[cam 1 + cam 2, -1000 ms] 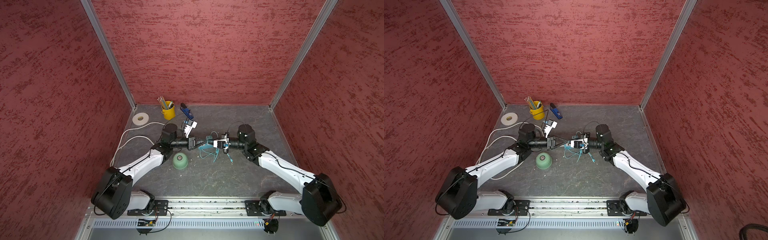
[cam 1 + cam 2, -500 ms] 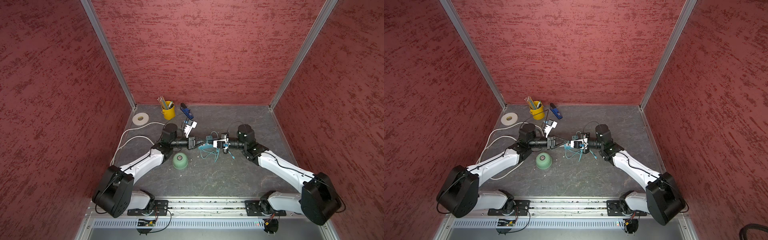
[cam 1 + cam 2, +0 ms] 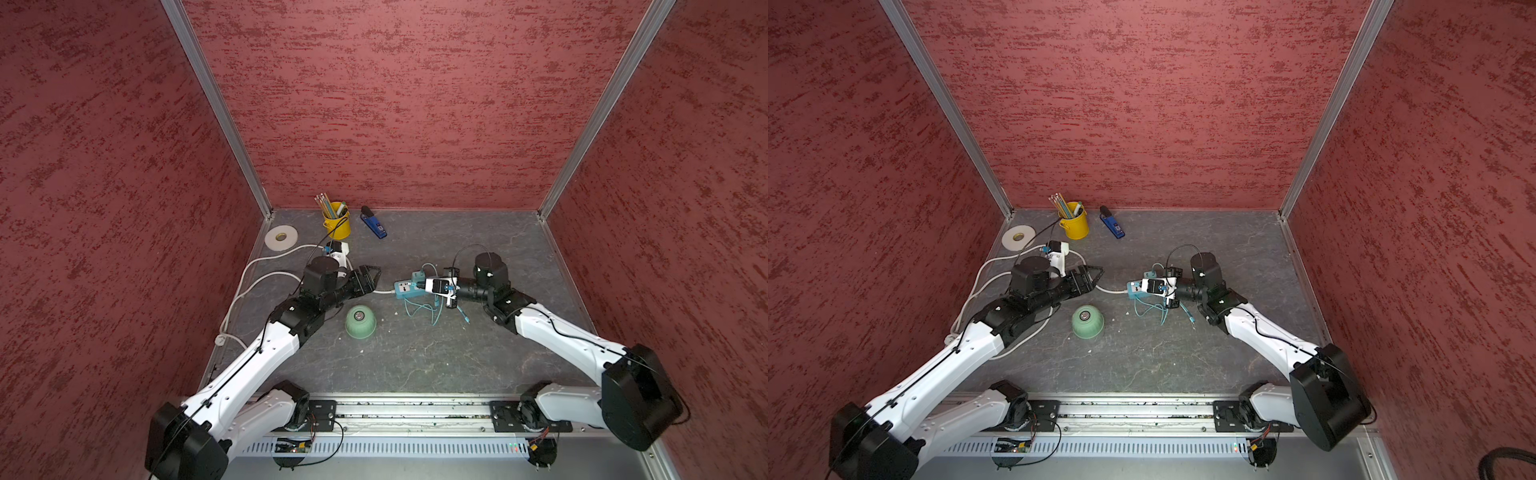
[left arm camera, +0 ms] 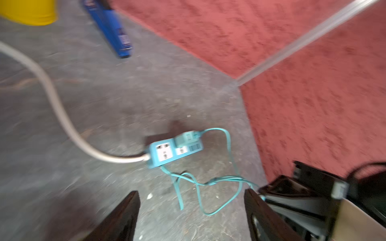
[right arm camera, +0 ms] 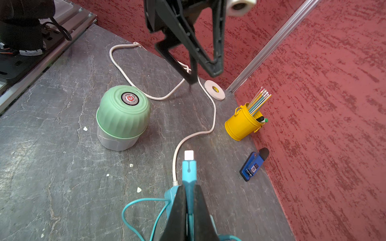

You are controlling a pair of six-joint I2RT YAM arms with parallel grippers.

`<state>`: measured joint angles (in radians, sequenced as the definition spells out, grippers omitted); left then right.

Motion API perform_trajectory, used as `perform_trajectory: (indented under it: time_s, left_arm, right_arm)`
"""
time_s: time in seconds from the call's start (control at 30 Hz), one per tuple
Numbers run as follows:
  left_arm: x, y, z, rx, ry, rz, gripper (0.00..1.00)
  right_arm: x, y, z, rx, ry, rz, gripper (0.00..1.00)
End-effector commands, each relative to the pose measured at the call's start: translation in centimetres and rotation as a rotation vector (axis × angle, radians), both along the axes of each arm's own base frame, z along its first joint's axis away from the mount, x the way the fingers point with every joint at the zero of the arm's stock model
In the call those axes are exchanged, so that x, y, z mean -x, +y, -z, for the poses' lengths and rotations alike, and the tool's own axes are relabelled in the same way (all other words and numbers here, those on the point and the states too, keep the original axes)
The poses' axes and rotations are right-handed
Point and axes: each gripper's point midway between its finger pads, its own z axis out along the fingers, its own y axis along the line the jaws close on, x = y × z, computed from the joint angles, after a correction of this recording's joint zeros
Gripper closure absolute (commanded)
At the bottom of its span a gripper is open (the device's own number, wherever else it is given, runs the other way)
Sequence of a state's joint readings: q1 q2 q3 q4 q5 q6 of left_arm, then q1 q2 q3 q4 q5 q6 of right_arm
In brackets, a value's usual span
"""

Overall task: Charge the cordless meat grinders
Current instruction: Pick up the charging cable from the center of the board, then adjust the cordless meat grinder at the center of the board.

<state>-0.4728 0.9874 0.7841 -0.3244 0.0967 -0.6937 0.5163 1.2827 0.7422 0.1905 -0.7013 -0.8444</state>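
**Status**
- Note the right tool [image 5: 189, 194] pressed together on the teal charging plug [image 5: 189, 167], with the metal tip protruding ahead of the fingertips.
- Note the left tool [image 3: 376, 278] spread wide and holding nothing, facing the right tool from beyond the power strip [image 4: 167, 152].
- Locate the meat grinder [image 5: 123, 112] upright on the desk [image 5: 52, 167]. Find it ahead of the right tool and off to one side of the plug's line, beside the left tool's arm and touching neither tool.
- Cannot tell where the charging port sits; confirm before approach.

**Hazards**
- Expect the plug to pivot in the pinch under side load, since only its rear part is held.
- Expect the unbraced grinder to slide or tip under insertion force. Brace with the left tool first.
- Watch the loose teal cable [image 4: 208, 183] looped below the right tool. Snagging may drag the power strip or unseat the adapter.
- Avoid the white cord [image 5: 213, 116] lying ahead of the right tool, close to the grinder.
- Keep clearance between both tools when converging on the grinder.
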Motion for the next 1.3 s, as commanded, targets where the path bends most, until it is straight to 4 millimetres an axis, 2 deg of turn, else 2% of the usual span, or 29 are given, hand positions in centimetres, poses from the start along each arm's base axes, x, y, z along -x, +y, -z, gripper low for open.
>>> perform_trajectory:
  time_s: [0.0,0.1,0.17,0.23,0.37,0.53,0.73,0.93,1.27]
  left_arm:
    - [3.1,4.9,4.9,-0.134,0.259,-0.256,0.15]
    - [4.7,4.0,5.8,-0.110,0.326,-0.308,0.09]
    - [5.6,3.0,6.1,-0.111,0.366,-0.343,0.00]
    - [6.5,2.1,6.3,-0.101,0.433,-0.379,0.00]
    - [8.7,2.5,6.8,-0.141,0.594,-0.522,0.00]
    - [9.8,2.4,7.4,-0.195,0.750,-0.631,0.00]
    - [9.5,1.4,8.3,-0.258,0.871,-0.662,0.00]
    - [8.4,0.3,9.1,-0.280,0.904,-0.635,0.00]
    - [6.9,0.8,10.7,-0.322,0.927,-0.625,0.00]
  right_arm:
    - [-0.5,0.0,0.1,-0.009,0.017,0.043,1.00]
    - [-0.7,-0.1,0.3,-0.003,0.022,0.056,1.00]
    - [-0.8,-0.2,0.4,0.000,0.023,0.064,1.00]
    - [-0.8,-0.3,0.4,0.001,0.021,0.073,1.00]
    - [-0.7,-0.6,0.6,0.006,0.019,0.085,1.00]
    - [-0.6,-0.7,0.8,0.006,0.018,0.089,1.00]
    - [-0.3,-1.0,0.7,0.010,0.006,0.097,1.00]
    - [-0.1,-1.3,1.1,0.025,0.008,0.099,1.00]
    - [0.1,-1.3,1.2,0.026,0.015,0.094,1.00]
